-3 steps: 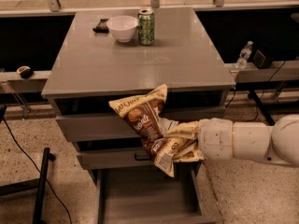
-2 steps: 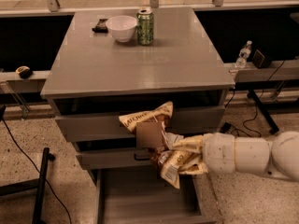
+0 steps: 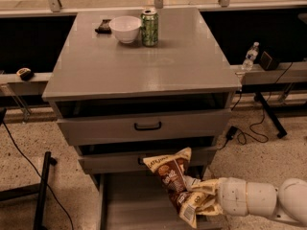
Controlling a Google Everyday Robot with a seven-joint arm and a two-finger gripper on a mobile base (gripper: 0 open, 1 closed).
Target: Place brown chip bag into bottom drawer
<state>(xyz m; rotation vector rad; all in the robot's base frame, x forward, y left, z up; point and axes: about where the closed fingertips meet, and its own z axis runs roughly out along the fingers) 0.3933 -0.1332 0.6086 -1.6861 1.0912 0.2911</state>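
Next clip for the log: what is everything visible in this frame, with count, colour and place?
cabinet: 1, grey, centre
bowl: 1, white, cabinet top, rear left
can: 1, green, right of the bowl
small dark object: 1, black, left of the bowl
top drawer: 1, grey, black handle, slightly open
middle drawer: 1, grey, slightly open
bottom drawer: 1, grey, pulled out
brown chip bag: 1, brown and tan, held over the bottom drawer's right side
water bottle: 1, clear, right ledge
cables: several, black, floor at right
tool: 1, gripping the bag's lower end, lower right
arm: 1, white, lower right
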